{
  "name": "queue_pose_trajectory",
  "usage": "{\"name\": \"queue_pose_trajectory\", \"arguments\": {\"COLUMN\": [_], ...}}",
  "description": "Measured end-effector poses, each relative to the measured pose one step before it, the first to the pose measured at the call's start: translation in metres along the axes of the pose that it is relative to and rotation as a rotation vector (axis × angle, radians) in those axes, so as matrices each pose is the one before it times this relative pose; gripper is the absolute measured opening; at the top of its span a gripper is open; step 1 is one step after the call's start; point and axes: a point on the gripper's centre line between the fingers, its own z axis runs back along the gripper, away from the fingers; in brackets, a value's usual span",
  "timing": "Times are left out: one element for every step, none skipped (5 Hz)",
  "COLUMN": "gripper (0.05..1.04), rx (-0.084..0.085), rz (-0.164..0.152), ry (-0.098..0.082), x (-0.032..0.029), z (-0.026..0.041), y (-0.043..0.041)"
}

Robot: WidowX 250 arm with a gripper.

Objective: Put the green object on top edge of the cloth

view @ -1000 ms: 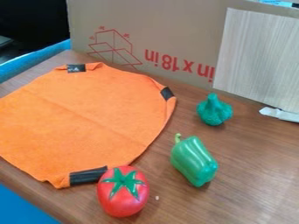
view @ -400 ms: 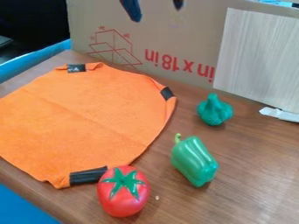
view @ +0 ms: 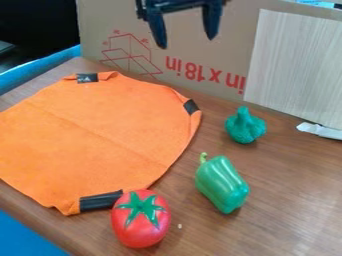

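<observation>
Two green toy vegetables are lying on a brown wood-grain table (view: pixel 294 200), both to the right of an orange cloth (view: pixel 87 135) and apart from it. One, a glossy green plastic bell pepper (view: pixel 224 185), is resting on its side at five o'clock in the view, its stem pointing toward eleven. The other, a bumpy, darker green broccoli-like piece (view: pixel 246 126), is sitting at three o'clock. At twelve o'clock, a black two-finger gripper (view: pixel 187 42) is hanging above the table, its fingers standing wide apart, brown cardboard (view: pixel 227 55) showing between them. The cloth is spreading across the nine o'clock side, carrying black patches at its own twelve, two and six o'clock. A shiny red tomato (view: pixel 141 227) with a green star-shaped top is sitting beside the six o'clock patch. A pale wood-grain panel (view: pixel 294 65) is standing at two o'clock.
</observation>
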Motion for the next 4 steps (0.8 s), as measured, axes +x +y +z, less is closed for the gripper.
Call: {"name": "queue_pose_trajectory", "arguments": {"gripper": [1.001, 1.001, 1.001, 1.001], "rx": [0.0424, 0.0675, 0.0174, -0.0424], "rz": [0.0187, 0.0391, 0.0102, -0.0291], "ry": [-0.0196, 0.0299, 0.0449, 0.0790], "x": [-0.00978, -0.01015, -0.00837, -0.00846], "z": [-0.00880, -0.02038, -0.01483, -0.03425], "y": [-0.00229, 0.00170, 0.00309, 0.01714]}}
